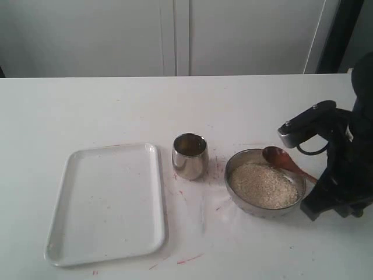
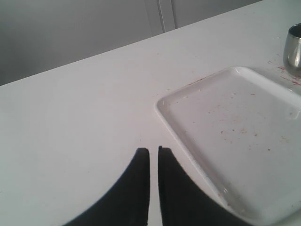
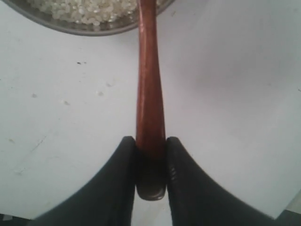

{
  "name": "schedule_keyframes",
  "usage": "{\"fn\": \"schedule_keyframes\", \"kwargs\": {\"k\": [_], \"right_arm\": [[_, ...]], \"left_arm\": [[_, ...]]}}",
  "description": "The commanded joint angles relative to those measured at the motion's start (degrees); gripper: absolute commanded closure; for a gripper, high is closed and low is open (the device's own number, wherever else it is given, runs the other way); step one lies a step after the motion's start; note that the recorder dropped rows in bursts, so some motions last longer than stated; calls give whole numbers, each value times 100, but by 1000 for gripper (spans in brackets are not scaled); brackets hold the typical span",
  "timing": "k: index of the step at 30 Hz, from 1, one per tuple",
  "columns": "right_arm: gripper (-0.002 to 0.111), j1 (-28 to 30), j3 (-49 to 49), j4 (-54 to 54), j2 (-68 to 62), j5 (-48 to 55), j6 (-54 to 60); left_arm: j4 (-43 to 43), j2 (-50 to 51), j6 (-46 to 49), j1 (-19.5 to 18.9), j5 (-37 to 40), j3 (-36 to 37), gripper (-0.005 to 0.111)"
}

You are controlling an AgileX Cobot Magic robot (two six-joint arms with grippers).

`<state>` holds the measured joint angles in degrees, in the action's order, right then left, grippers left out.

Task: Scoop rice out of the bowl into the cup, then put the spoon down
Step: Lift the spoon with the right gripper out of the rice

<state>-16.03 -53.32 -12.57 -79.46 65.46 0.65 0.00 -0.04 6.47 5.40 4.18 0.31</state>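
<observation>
**Spoon gripped at the bowl's edge**

The right gripper (image 3: 150, 146) clamps the spoon (image 3: 149, 94) by its handle end, with the head at the far rim of the bowl (image 1: 228, 175) of rice (image 1: 263, 185). The cup (image 1: 190, 156) stands between the bowl and a white tray (image 1: 58, 221). The left gripper (image 2: 154, 153) is partly open and empty above the white, red-streaked table (image 1: 116, 111). A grey panelled wall (image 1: 87, 35) stands behind.
</observation>
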Motion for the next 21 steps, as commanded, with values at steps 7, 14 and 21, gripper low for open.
{"fn": "schedule_keyframes", "kwargs": {"k": [7, 14, 21], "right_arm": [[108, -487, -565, -836, 123, 451, -65], [108, -1033, -685, -1292, 70, 451, -65], [108, -1328, -685, -1971, 16, 451, 89]], "left_arm": [[0, 4, 2, -9, 17, -31, 92], [0, 4, 2, -9, 17, -31, 92], [0, 4, 2, -9, 17, -31, 92]]}}
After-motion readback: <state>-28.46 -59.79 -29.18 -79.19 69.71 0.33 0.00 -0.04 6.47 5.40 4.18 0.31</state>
